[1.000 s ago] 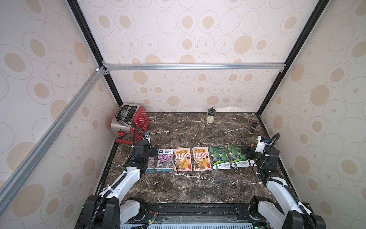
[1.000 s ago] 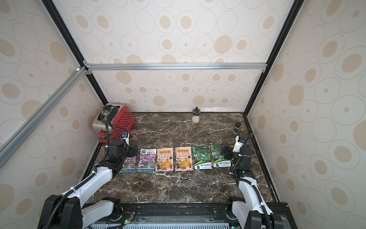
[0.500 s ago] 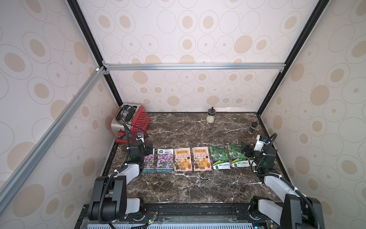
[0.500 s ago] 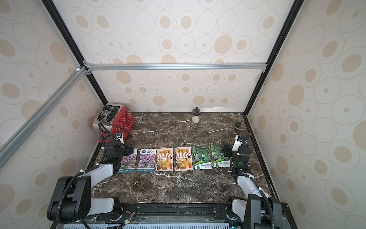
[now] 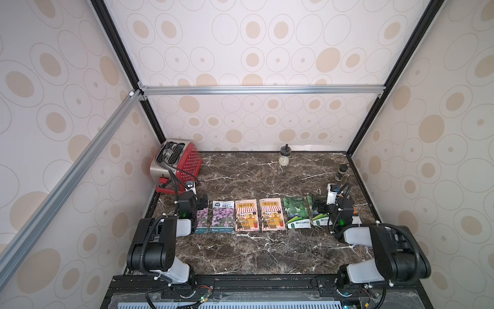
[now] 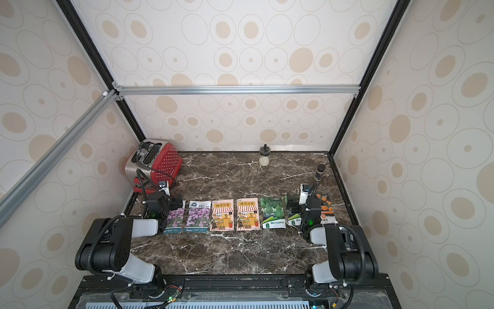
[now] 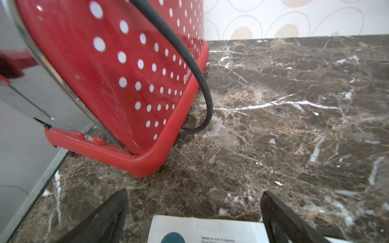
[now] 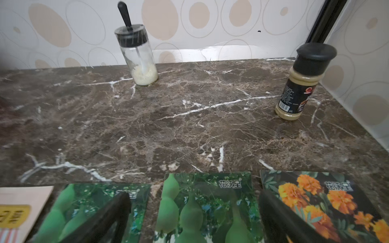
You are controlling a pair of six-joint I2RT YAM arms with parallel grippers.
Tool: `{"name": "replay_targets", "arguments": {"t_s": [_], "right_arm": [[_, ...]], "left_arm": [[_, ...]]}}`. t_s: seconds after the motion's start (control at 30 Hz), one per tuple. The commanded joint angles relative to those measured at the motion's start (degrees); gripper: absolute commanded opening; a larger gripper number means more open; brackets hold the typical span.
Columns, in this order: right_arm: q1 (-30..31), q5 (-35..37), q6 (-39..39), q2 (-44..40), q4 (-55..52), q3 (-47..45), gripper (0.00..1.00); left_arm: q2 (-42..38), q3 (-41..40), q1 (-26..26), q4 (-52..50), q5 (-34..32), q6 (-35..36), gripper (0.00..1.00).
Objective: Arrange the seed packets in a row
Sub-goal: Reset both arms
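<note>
Several seed packets lie face up in a row across the marble top: two purple-flower ones [image 5: 222, 216], two pink-orange shopfront ones [image 5: 246, 215], two green gourd ones [image 5: 297, 212] and an orange marigold one [image 6: 324, 208] at the right end. My left gripper [image 5: 203, 202] hangs open over the far end of the leftmost purple packet [image 7: 206, 229], with nothing between its fingers [image 7: 109, 218]. My right gripper [image 5: 318, 204] is open above the second green packet [image 8: 208, 208], straddling it, with the marigold packet [image 8: 322, 202] beside it.
A red dotted toaster [image 5: 176, 166] with a black cord [image 7: 197, 69] stands at the back left, close to the left gripper. A glass jar [image 5: 284, 157] stands by the back wall. A dark-capped spice bottle [image 5: 341, 172] stands at the back right. Walls enclose three sides.
Both arms have shifted, their elbows swung up and toward the table. The right gripper's jaws have spread a little wider. The packets have not moved.
</note>
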Motion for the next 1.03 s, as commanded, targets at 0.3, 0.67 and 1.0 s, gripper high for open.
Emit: {"name": "replay_targets", "arguments": {"t_s": [0.3, 0.67, 1.0], "right_arm": [[1.11, 4.28, -2.80, 2.24, -8.29, 7.67, 1.00], [1.13, 4.33, -2.79, 2.21, -7.72, 7.42, 1.00], [1.09, 4.33, -2.78, 2.22, -7.91, 7.47, 1.00]], "left_arm": [[0.03, -0.13, 0.33, 4.30, -1.05, -0.13, 0.99], [0.04, -0.06, -0.64, 4.20, -2.94, 0.44, 0.99], [-0.10, -0.06, -0.29, 4.06, -2.33, 0.26, 0.99]]}}
